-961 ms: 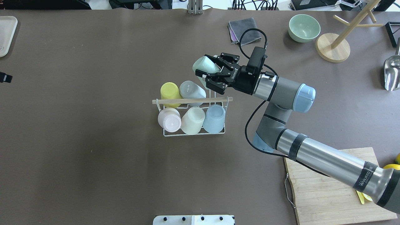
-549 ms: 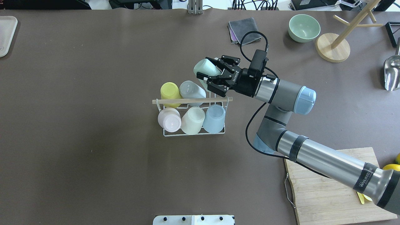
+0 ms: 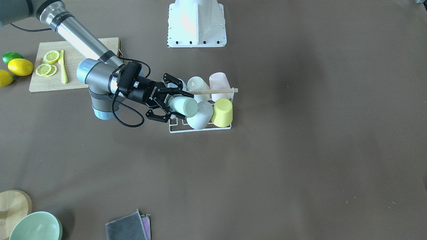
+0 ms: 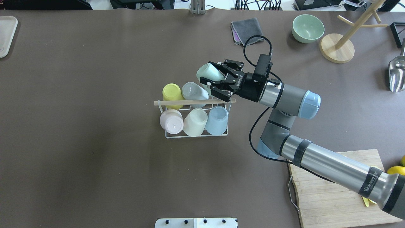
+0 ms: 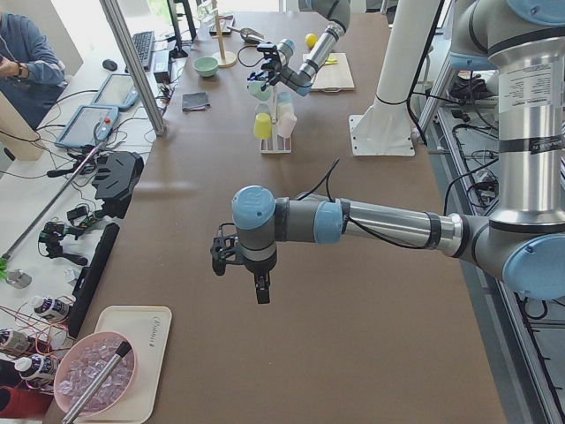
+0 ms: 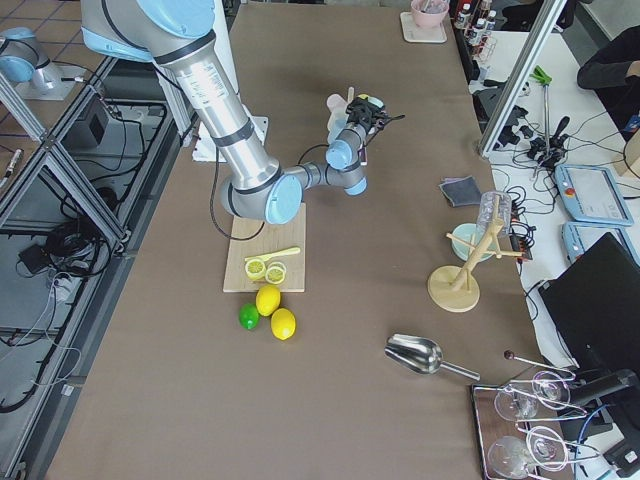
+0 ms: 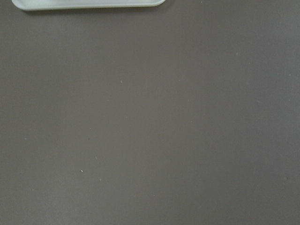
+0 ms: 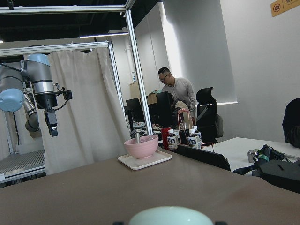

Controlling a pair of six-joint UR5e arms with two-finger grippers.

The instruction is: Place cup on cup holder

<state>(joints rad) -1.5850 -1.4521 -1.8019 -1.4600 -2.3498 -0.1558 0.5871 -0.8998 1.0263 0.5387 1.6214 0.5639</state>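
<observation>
The cup holder (image 4: pixel 196 102) is a white wire rack with a wooden dowel, mid-table; it also shows in the front view (image 3: pixel 213 91). It holds yellow (image 4: pixel 171 91), clear grey (image 4: pixel 193 90), pink (image 4: pixel 171 122), cream (image 4: pixel 195 122) and blue (image 4: pixel 217 119) cups. A mint cup (image 4: pixel 208 72) (image 3: pixel 182 106) leans tilted at the rack's far right corner. My right gripper (image 4: pixel 215 75) (image 3: pixel 178 105) is closed on the mint cup. My left gripper (image 5: pixel 256 287) hangs over bare table far to the left; I cannot tell whether it is open or shut.
A chopping board (image 4: pixel 335 190) with lemon slices lies near right. A green bowl (image 4: pixel 308 28), wooden mug tree (image 4: pixel 337 47), grey cloth (image 4: pixel 248 31) and metal scoop (image 4: pixel 397 74) sit far right. A white tray (image 4: pixel 4 34) is far left.
My right gripper has stayed at the mint cup, which has hardly moved. The left gripper has slipped out of the overhead view's left edge.
</observation>
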